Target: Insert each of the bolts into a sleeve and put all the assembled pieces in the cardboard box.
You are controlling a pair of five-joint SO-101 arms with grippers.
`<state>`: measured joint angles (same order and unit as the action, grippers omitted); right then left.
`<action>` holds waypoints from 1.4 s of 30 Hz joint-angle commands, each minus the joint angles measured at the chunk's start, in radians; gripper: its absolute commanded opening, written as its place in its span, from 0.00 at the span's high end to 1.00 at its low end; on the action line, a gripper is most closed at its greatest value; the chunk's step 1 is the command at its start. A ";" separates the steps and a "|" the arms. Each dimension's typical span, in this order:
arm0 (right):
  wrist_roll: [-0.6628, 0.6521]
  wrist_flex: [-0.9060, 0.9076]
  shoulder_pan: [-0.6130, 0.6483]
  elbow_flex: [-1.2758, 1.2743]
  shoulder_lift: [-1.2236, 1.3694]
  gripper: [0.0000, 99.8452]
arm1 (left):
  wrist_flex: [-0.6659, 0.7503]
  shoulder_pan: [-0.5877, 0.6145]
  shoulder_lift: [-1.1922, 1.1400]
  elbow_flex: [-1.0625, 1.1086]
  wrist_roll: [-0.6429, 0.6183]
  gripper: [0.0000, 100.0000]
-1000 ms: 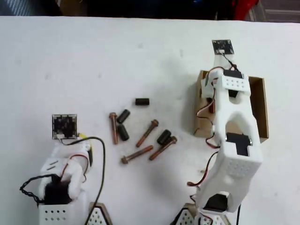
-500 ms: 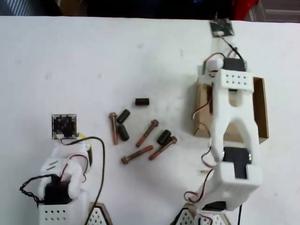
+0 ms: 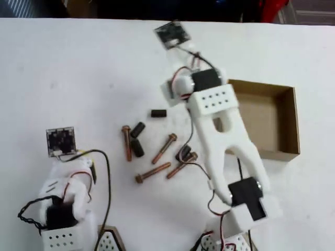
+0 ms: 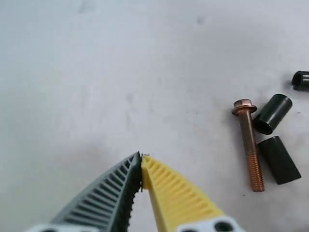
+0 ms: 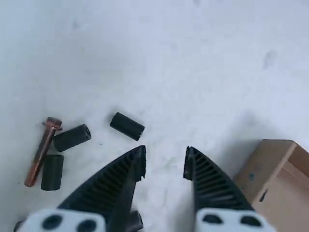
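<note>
Four bolts (image 3: 164, 148) lie bare on the desk (image 3: 78, 63) with four black sleeves (image 3: 137, 148) among them, none mated; what shows of the cardboard box (image 3: 287, 115) at 3 o'clock is bare, but one assembled piece is already in it, hidden by the right arm; the rest remains. The leftmost bolt (image 3: 126, 142) runs 12-to-6, head at 12; the others slant toward 1 or 2. The right tool (image 5: 164, 154) hangs parted, holding nothing, near the lone sleeve (image 5: 127, 125); the left tool (image 4: 141, 157), at 7 o'clock, is clenched on nothing

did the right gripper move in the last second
Yes. In the high view the right gripper swung left, off the cardboard box, and now sits open above the table beside the lone sleeve.
</note>
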<state>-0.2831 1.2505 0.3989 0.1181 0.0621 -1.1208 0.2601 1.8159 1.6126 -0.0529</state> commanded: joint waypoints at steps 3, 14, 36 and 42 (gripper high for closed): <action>-0.276 0.004 0.070 0.044 0.097 0.89 | 0.028 0.071 0.010 -0.012 0.014 0.98; -0.608 -0.145 0.094 0.044 0.237 0.89 | 0.029 0.128 0.010 -0.009 0.014 0.98; -0.861 -0.305 0.136 0.046 0.435 0.89 | 0.029 0.127 0.010 -0.006 0.014 0.98; -0.862 -0.306 0.088 0.048 0.443 0.89 | 0.029 0.125 0.010 -0.006 0.014 0.98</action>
<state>-1.1316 0.9590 0.5201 0.1181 0.5178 -1.1208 0.3767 1.8159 1.6126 -0.0529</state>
